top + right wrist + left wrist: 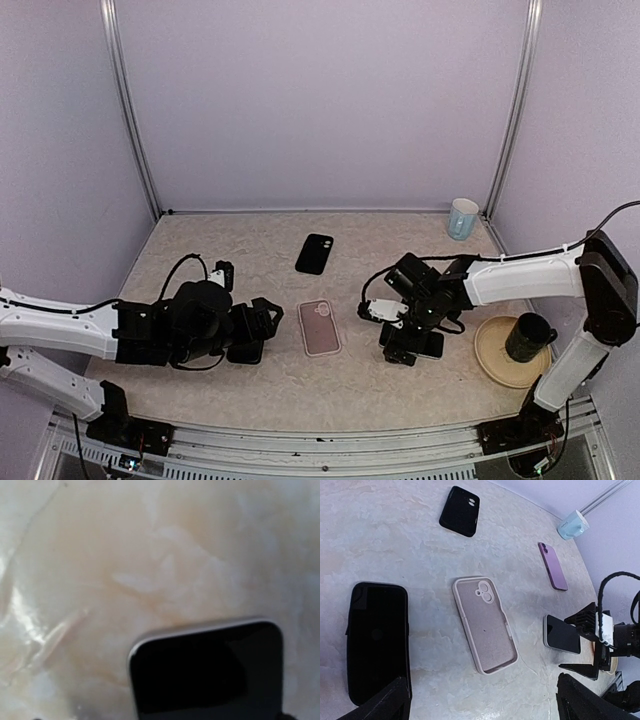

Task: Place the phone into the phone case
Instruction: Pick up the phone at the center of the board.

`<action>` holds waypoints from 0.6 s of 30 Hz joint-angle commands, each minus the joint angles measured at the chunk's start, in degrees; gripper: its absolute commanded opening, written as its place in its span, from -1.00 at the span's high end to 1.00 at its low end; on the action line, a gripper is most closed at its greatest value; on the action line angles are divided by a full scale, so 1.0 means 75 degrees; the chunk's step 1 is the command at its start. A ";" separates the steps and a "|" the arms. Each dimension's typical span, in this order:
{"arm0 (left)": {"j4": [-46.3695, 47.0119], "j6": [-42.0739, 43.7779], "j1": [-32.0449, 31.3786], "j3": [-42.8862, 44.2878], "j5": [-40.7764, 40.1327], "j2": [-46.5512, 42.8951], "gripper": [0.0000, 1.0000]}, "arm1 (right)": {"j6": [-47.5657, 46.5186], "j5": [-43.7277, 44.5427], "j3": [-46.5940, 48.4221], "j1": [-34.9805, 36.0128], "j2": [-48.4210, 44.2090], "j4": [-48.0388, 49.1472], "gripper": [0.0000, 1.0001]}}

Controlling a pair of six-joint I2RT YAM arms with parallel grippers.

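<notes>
A beige marbled worktop (270, 395) is observed, enclosed by pale walls. The left arm (60, 330) is extended from the left edge and the right arm (520, 275) from the right, both held low over the surface.

The left hand (262, 330) is seen to be open: in its wrist view the fingers (387, 702) are spread wide, with nothing held between them. The right hand (405, 348) is also found open, its fingers (582, 620) set either side of one end of a silver-edged phone (561, 635). Whether they touch it cannot be determined.

A tan plate (490, 360) is noted at the right, near the right arm's base, with a black mug (527, 337) standing upright on it.

A pink case (320, 328) is located at the centre of the worktop, between the two hands, lying flat with its hollow side up and nothing in it. The silver-edged phone is found flat on the worktop, screen up, to the right of the pink case and apart from it.

A black phone (377, 640) is seen lying flat just beside the left hand's near finger. A black case (314, 253) is recorded further back, beyond the pink case. A purple phone (552, 566) is noted, back side up, towards the far right.

A pale blue cup (462, 218) is observed in the far right corner.
</notes>
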 commanded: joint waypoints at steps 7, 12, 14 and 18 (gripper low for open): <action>0.0173 0.0749 -0.0022 -0.0491 -0.0733 -0.1247 -0.98 | -0.0415 -0.0933 0.0435 -0.0667 0.0509 0.0153 -0.99; 0.0243 0.0799 -0.0038 -0.0613 -0.0625 -0.1476 -0.98 | -0.0516 -0.1232 0.0637 -0.0944 0.0723 0.0076 -0.99; 0.0296 0.0781 -0.0036 -0.0697 -0.0614 -0.1572 -0.98 | -0.0551 -0.1427 0.0651 -0.1005 0.0773 0.0047 -0.99; 0.0292 0.0755 -0.0032 -0.0790 -0.0664 -0.1722 -0.98 | -0.0599 -0.1735 0.0644 -0.1021 0.0837 0.0001 -0.99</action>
